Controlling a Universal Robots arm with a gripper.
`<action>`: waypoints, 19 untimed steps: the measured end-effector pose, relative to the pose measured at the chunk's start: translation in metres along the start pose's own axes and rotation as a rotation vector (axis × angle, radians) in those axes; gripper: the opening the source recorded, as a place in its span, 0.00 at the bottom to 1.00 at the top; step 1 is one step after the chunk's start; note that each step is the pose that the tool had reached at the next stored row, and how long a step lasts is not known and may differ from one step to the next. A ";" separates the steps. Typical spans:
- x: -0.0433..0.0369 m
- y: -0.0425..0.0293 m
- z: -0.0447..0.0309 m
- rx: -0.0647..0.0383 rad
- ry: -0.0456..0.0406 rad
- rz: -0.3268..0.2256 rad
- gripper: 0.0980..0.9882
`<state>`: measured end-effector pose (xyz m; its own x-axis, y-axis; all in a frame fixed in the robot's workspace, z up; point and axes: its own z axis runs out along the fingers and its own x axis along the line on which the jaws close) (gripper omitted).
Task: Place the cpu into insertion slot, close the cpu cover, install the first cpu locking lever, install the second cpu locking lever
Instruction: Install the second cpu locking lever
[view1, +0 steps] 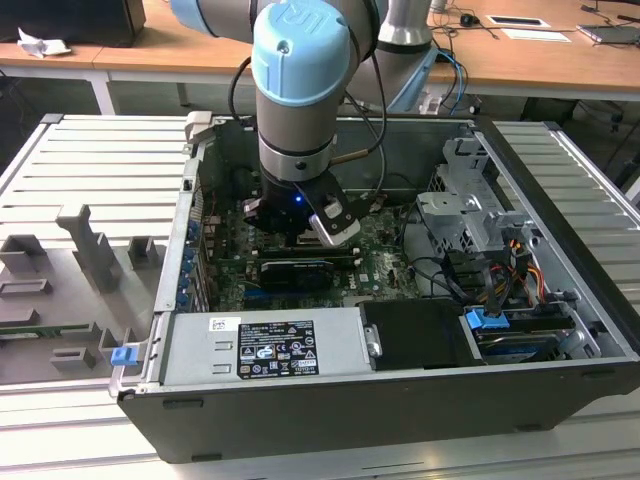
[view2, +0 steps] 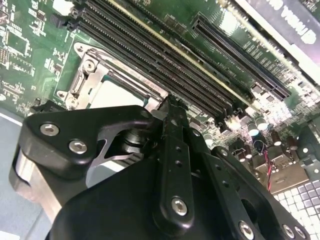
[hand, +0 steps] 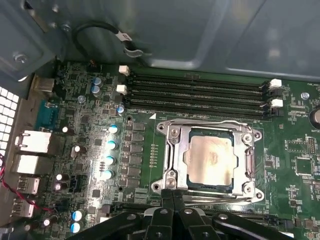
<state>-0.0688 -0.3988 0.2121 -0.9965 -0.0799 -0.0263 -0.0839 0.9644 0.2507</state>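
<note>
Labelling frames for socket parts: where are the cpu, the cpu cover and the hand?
cpu (hand: 210, 157), first wrist view, middle of its metal top.
cpu cover (hand: 176, 150), first wrist view, frame's side bar.
hand (hand: 172, 196), first wrist view, between its fingertips.

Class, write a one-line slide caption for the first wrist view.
Pincer shut at the socket's edge, cpu seated inside the cover, beside the memory slots.

Lab | open computer case (view1: 330, 400) on slatted metal table (view1: 90, 170) | wooden desks (view1: 520, 55)
</note>
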 end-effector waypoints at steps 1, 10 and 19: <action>0.0011 -0.0022 -0.0002 -0.008 -0.0007 0.000 0.01; 0.0057 -0.0108 0.0038 -0.057 -0.0049 0.000 0.01; 0.0085 -0.0160 0.0094 -0.115 -0.0097 0.001 0.01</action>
<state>-0.0759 -0.4125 0.1988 -0.9965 -0.0763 -0.0353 -0.0839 0.9292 0.3598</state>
